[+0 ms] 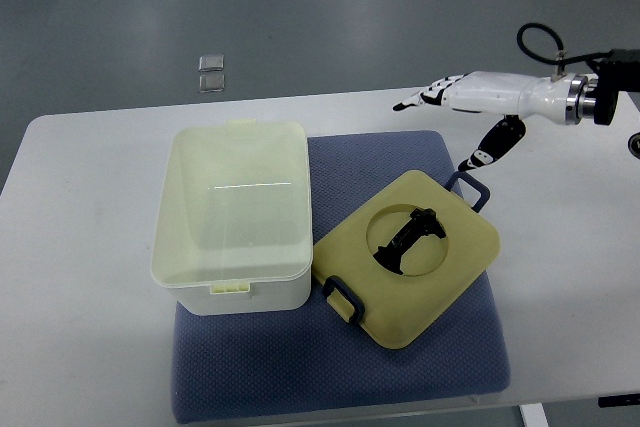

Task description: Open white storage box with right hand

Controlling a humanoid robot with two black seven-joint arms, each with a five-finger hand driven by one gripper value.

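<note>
The white storage box point(237, 215) stands open on the left part of a blue mat point(420, 367) that lies on the bench point(90, 347). Its inside shows from above and looks bare. A small latch tab sticks out at its far rim and another at its near rim.

The lid point(408, 257) is off the box and lies flat on the mat just to the right of it, turned at an angle so that one corner comes close to the lower right corner of the box. The lid has a round recess in its middle with a dark handle point(412, 235) across it, and a dark blue clip point(343, 298) at its near left edge and another at its far right edge.

The right robot hand point(455, 95) hangs above the far right part of the bench, beyond the far edge of the mat, its arm coming in from the right edge of the picture. It holds nothing. Its fingers point(415, 102) are stretched out nearly straight and point left, while the thumb point(495, 142) hangs down toward the mat. The hand is well apart from the box, which lies to its left and nearer the camera, and it is closer to the far right corner of the lid, without touching it.

On the grey floor beyond the bench lie two small clear squares point(211, 72), one just behind the other.
</note>
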